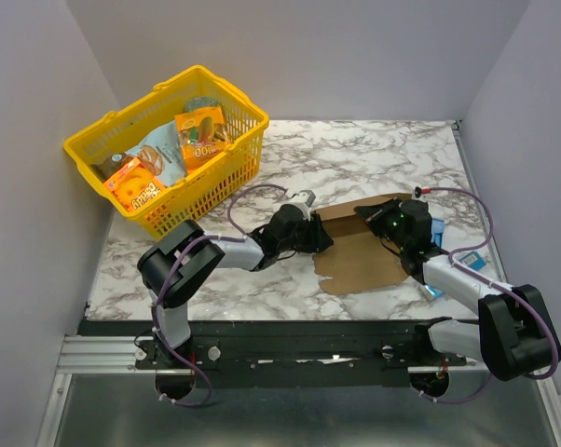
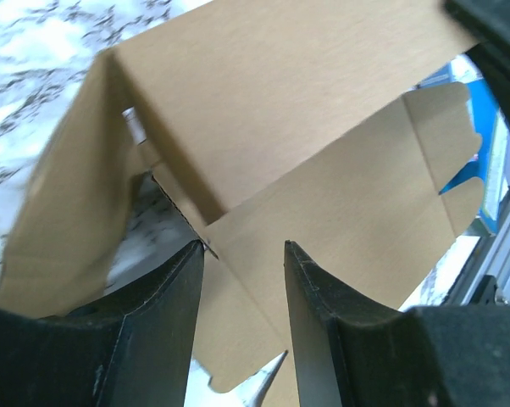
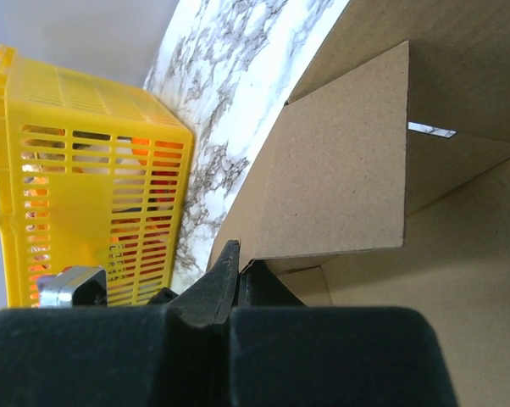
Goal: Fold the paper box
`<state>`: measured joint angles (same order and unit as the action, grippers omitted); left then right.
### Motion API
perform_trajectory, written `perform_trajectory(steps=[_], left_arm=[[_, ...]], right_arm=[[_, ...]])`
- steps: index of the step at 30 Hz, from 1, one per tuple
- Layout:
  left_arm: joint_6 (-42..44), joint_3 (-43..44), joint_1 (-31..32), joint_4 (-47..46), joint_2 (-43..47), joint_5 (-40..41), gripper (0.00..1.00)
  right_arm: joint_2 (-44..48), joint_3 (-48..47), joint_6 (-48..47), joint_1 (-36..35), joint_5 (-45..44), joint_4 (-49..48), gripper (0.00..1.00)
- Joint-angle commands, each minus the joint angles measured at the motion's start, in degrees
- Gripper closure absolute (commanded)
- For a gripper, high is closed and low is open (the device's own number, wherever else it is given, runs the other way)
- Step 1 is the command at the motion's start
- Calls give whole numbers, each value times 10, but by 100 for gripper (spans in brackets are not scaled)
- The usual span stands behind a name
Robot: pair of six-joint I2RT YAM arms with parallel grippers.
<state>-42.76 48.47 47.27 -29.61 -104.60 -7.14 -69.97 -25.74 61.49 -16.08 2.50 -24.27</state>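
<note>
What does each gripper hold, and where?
Left gripper: nothing; open jaws straddle a fold of the paper box. Right gripper: shut at a flap's base; hold cannot be told.

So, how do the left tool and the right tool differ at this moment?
The left tool has its jaws apart; the right tool is shut. The left tool meets the paper box at its left edge, the right tool at its far edge. Both sit at raised flaps of the box; whether either grips the card is unclear.
</note>
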Motion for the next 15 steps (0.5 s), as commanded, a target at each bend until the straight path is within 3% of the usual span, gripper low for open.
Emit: perform_trajectory(steps=[1, 12, 15], left_arm=[[11, 29, 7, -27, -13, 4, 48], [8, 30, 12, -34, -26, -12, 48], [13, 19, 12, -34, -13, -10, 43]], right_arm=[[-10, 13, -10, -3, 3, 16, 100], [-17, 17, -4, -4, 3, 11, 100], [-13, 19, -5, -2, -3, 14, 100]])
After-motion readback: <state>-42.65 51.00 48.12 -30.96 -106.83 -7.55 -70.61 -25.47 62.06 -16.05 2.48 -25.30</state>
